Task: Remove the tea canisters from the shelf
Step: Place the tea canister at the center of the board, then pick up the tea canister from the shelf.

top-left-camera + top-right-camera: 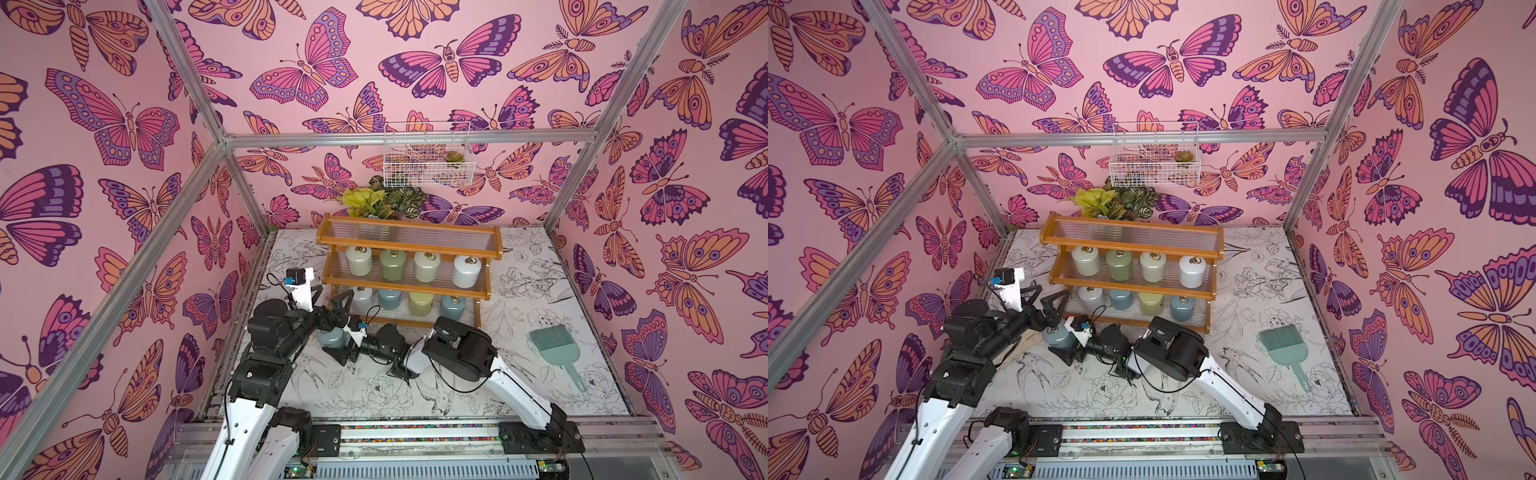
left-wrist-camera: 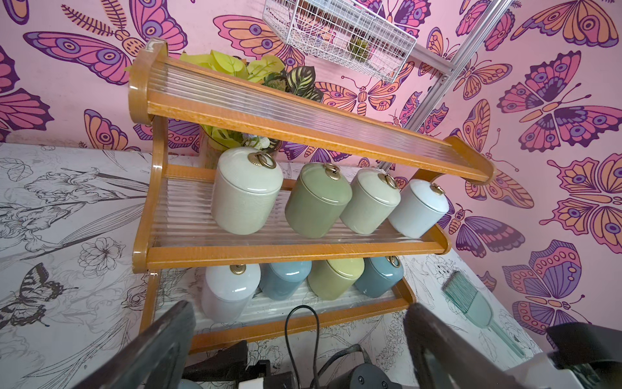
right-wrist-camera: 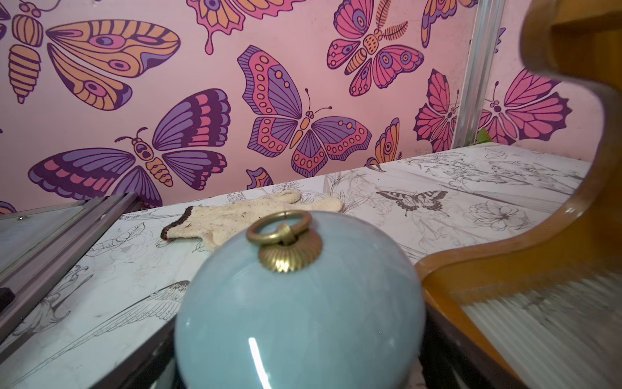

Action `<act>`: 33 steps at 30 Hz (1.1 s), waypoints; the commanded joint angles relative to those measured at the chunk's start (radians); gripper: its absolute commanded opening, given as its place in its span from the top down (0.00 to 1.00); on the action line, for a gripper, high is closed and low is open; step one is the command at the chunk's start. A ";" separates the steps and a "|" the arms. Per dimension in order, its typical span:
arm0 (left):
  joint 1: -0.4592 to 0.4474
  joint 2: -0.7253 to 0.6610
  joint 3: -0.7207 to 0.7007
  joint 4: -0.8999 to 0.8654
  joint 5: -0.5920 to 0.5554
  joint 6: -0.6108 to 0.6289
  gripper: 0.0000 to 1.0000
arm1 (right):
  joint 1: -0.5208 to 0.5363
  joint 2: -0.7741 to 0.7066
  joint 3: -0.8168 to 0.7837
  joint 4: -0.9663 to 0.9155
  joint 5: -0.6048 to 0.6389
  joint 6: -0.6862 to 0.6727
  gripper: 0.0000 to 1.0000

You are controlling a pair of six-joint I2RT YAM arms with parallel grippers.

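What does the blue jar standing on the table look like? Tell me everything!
The blue-grey canister is a shiny, ceramic-looking jar with a rounded lid. A gold, ribbed ring-pull knob tops it. It stands upright on the flower-printed table, off the shelf, near its front corner. The right gripper's dark jaws flank it; whether they touch it is unclear.

We see the blue-grey canister [image 3: 299, 320] blurred, its base cut off; the shelf [image 2: 296, 251] rail hides the ring pulls of two lower canisters [image 2: 284, 281].
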 commanded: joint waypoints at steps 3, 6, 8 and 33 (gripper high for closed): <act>-0.002 0.021 0.012 0.014 -0.019 0.006 0.00 | -0.028 -0.165 -0.101 0.030 0.043 -0.043 0.01; -0.002 0.037 0.021 0.026 -0.024 -0.007 0.00 | -0.045 -0.262 -0.180 0.027 0.064 -0.034 0.01; -0.002 0.042 0.030 0.029 -0.033 -0.021 0.00 | -0.045 -0.346 -0.244 0.008 0.090 -0.028 0.01; -0.020 0.116 0.066 0.030 0.022 -0.020 0.00 | -0.130 -1.580 -0.582 -1.136 0.889 -0.158 0.01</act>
